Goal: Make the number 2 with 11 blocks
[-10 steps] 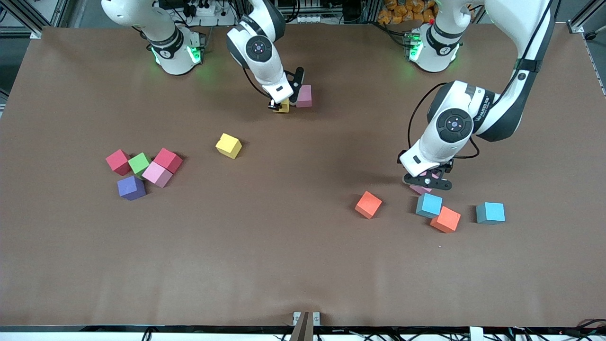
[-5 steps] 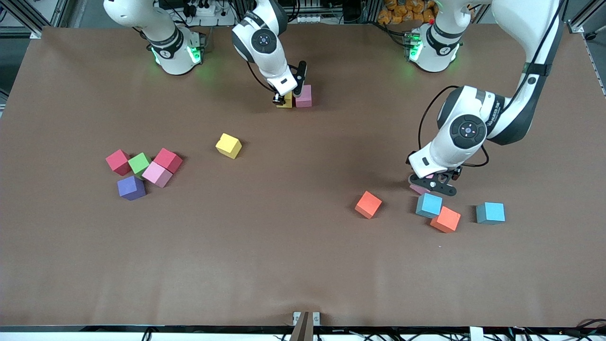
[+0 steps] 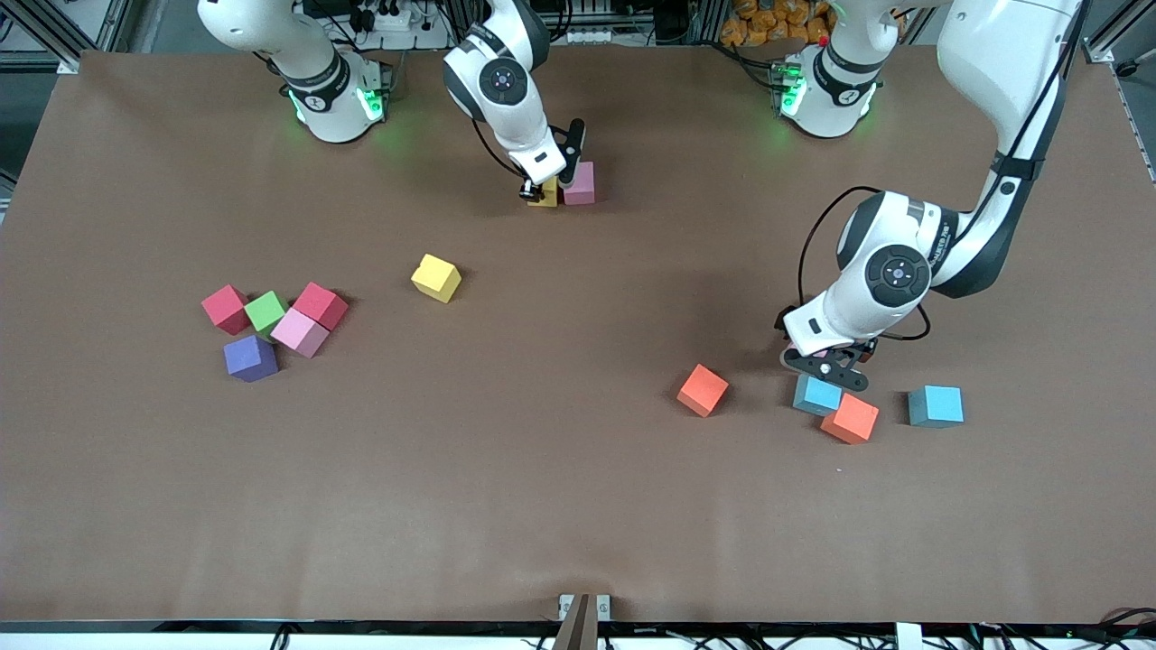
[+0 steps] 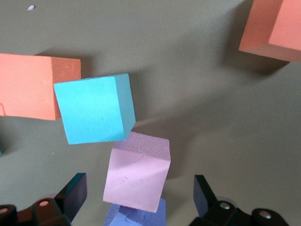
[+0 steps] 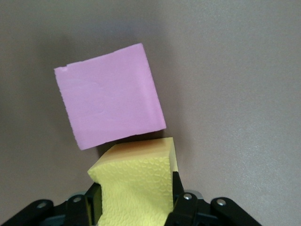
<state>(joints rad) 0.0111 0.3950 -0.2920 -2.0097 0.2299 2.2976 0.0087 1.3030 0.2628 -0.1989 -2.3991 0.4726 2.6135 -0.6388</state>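
In the front view, the pale pink block under the left end effector [image 3: 826, 361] is hidden by the wrist. The yellow block [image 3: 545, 191] held by the right end effector [image 3: 539, 190] is mostly covered. In the left wrist view, an orange block [image 4: 274, 26] at 1 o'clock is cut off by the edge, and a purple block [image 4: 136, 215] at 6 o'clock is cropped.

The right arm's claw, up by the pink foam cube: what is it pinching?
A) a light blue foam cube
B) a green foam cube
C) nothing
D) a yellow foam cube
D: the right wrist view shows the right claw shut on a yellow foam cube, squeezed between its fingers right beside the pink foam cube.
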